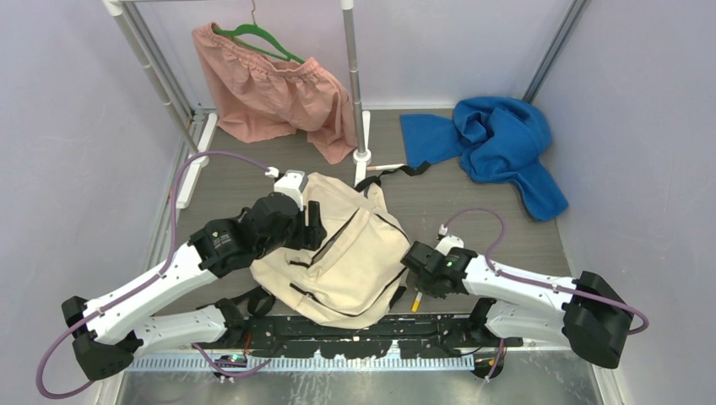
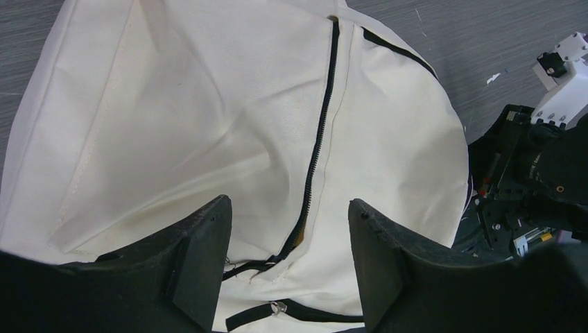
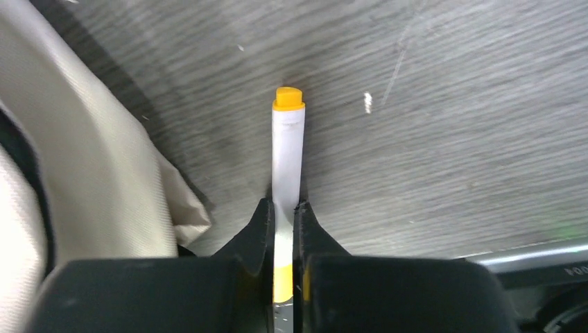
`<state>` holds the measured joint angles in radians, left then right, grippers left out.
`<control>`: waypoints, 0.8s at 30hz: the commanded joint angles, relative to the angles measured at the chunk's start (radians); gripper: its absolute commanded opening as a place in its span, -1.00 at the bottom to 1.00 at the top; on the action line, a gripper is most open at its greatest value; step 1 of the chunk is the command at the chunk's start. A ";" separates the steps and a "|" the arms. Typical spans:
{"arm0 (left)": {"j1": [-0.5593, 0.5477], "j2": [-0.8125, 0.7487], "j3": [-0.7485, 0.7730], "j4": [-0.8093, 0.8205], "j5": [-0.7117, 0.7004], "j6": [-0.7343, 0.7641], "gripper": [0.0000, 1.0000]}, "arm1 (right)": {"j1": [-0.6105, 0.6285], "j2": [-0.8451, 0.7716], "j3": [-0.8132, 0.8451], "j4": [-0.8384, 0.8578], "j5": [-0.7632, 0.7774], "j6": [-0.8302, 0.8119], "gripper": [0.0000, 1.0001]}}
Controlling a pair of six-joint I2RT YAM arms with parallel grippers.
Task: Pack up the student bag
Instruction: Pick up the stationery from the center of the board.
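- A white marker (image 3: 288, 152) with an orange cap is pinched tight in the right gripper (image 3: 281, 208), low near the front edge of the table (image 1: 507, 228). Its long axis is lined up with the fingers, capped end pointed away from the wrist.
- The student bag (image 1: 346, 253) is laid flat mid-table, just to the left of that gripper, with its cream fabric right beside the marker.
- The left gripper (image 2: 288, 229) is held partly open just above the bag, with the black zipper line (image 2: 320, 139) framed between its fingers. The zip looks open, so an opening is probably not needed first.
- Farther back, a blue fleece cloth (image 1: 498, 143) and a pink garment (image 1: 270, 89) on a green hanger (image 1: 262, 35) can be seen.
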<state>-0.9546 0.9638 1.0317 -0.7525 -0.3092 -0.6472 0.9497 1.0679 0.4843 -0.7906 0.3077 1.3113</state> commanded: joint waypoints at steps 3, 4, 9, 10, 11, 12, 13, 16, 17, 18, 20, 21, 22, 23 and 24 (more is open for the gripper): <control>0.001 -0.021 -0.003 0.035 0.002 0.001 0.27 | -0.054 0.050 0.008 0.072 0.008 -0.050 -0.99; 0.001 -0.024 -0.004 0.033 0.004 0.003 0.27 | -0.063 0.042 0.019 0.059 0.015 -0.066 -0.99; 0.001 -0.024 -0.001 0.034 0.004 0.011 0.27 | -0.106 -0.028 0.086 -0.025 0.065 -0.117 -0.99; 0.001 -0.021 0.000 0.034 0.004 0.012 0.27 | -0.109 -0.043 0.101 -0.042 0.075 -0.124 -0.99; 0.001 -0.019 0.000 0.037 0.003 0.013 0.27 | -0.111 -0.056 0.120 -0.063 0.086 -0.130 -0.99; 0.001 -0.016 0.000 0.039 0.003 0.014 0.27 | -0.112 -0.069 0.143 -0.092 0.098 -0.138 -0.99; 0.001 -0.012 0.001 0.042 0.002 0.015 0.27 | -0.112 -0.078 0.167 -0.114 0.111 -0.143 -0.99; 0.001 0.001 0.007 0.041 0.001 0.018 0.27 | -0.112 -0.101 0.263 -0.181 0.138 -0.170 -0.99; 0.001 0.006 0.010 0.040 0.000 0.020 0.27 | -0.111 -0.107 0.308 -0.200 0.136 -0.186 -0.98; 0.001 0.009 0.013 0.039 -0.001 0.022 0.27 | -0.111 -0.108 0.356 -0.217 0.128 -0.201 -0.98; 0.002 0.018 0.025 0.045 -0.004 0.030 0.27 | -0.111 -0.099 0.448 -0.220 0.099 -0.241 -0.98; 0.003 0.024 0.028 0.045 -0.004 0.033 0.27 | -0.111 -0.092 0.483 -0.197 0.069 -0.265 -0.98; 0.005 0.029 0.037 0.045 -0.007 0.036 0.27 | -0.111 -0.081 0.510 -0.159 0.027 -0.286 -0.98; 0.006 0.037 0.046 0.044 -0.016 0.034 0.27 | -0.111 -0.066 0.531 -0.116 -0.033 -0.312 -0.98; 0.007 0.039 0.050 0.038 -0.034 0.027 0.26 | -0.112 -0.042 0.549 -0.065 -0.102 -0.331 -0.98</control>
<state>-0.9543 0.9924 1.0283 -0.7521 -0.3103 -0.6346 0.8402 0.9863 0.9356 -0.9623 0.3569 1.0874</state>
